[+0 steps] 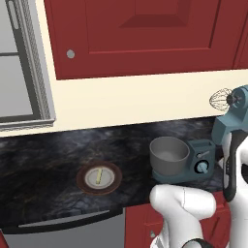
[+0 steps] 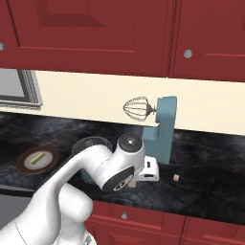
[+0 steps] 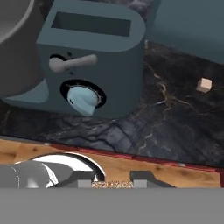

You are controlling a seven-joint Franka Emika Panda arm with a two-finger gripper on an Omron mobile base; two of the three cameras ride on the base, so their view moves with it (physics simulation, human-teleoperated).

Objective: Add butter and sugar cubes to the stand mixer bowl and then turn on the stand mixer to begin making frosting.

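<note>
Butter [image 1: 99, 176] on plate [image 1: 112, 184] | hand view: knob [image 3: 82, 100], sugar cube [image 3: 204, 85]

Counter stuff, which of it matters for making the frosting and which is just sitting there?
For the job:
butter
stand mixer bowl
stand mixer
round knob
sugar cube

Just there:
plate under the butter
red cabinets
window
</note>
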